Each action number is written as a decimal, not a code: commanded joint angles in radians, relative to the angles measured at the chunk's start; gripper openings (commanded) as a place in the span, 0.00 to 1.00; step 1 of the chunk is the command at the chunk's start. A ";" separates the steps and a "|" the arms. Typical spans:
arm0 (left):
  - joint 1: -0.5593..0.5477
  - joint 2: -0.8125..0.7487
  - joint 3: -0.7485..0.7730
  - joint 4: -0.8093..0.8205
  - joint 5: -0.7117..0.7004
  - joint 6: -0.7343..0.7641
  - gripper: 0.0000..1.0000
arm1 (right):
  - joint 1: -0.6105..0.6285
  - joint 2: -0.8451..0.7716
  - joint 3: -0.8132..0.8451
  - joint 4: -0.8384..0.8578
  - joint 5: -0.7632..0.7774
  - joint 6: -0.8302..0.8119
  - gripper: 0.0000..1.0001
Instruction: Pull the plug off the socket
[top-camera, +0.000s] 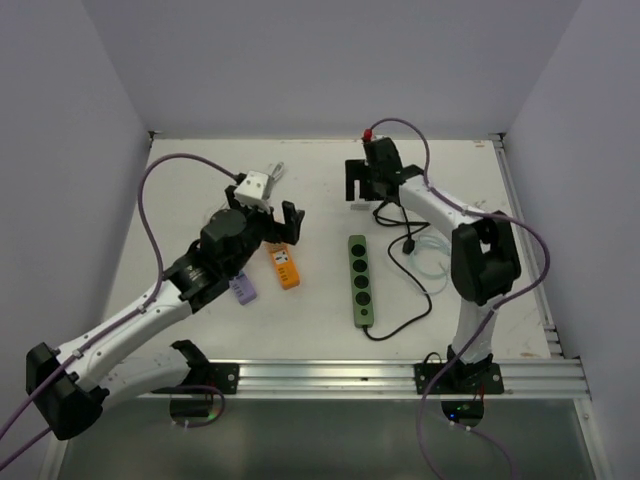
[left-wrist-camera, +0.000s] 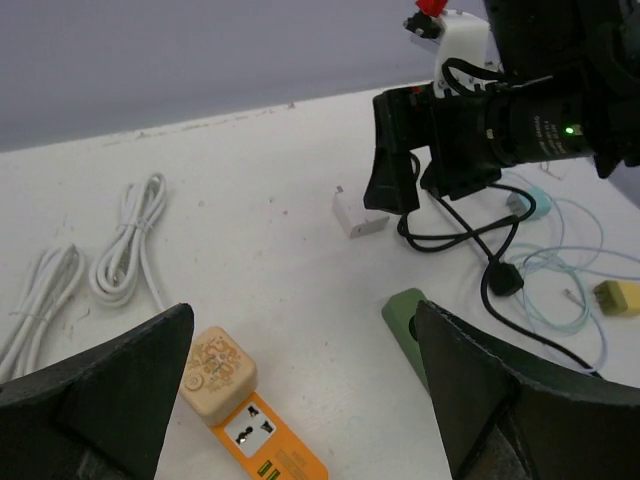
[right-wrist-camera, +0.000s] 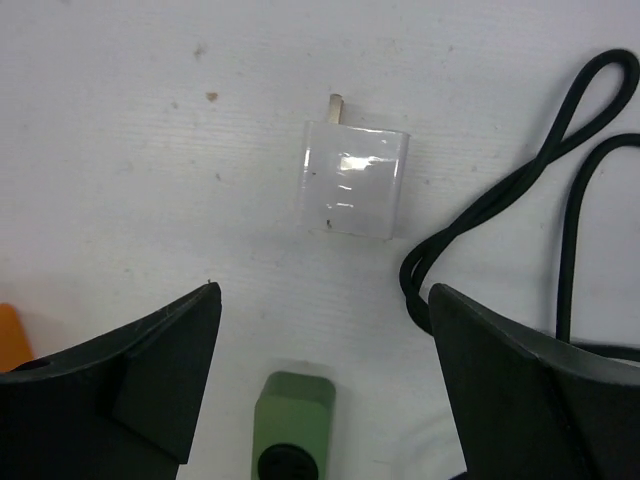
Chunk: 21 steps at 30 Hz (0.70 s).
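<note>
White plug (right-wrist-camera: 352, 180) is lying flat on the bench (right-wrist-camera: 120, 150), just past the end of the green power strip (right-wrist-camera: 292, 430), not touching it. Right pincer (right-wrist-camera: 322, 295) hangs over it, spread wide, gripping nothing. Left pincer (left-wrist-camera: 300, 315) is wide apart too, above the orange adapter (left-wrist-camera: 255, 430).

Glossy white plastic plug (right-wrist-camera: 352, 180) on matt table (right-wrist-camera: 140, 130).
</note>
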 joint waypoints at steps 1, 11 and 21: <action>0.014 -0.058 0.107 -0.150 -0.083 0.000 0.97 | 0.012 -0.194 0.034 -0.040 -0.096 -0.005 0.88; 0.022 -0.298 -0.085 -0.160 -0.381 0.101 0.99 | 0.392 -0.376 -0.183 -0.010 -0.015 0.028 0.65; 0.023 -0.442 -0.168 -0.097 -0.569 0.188 0.99 | 0.684 -0.273 -0.144 0.004 0.102 0.080 0.52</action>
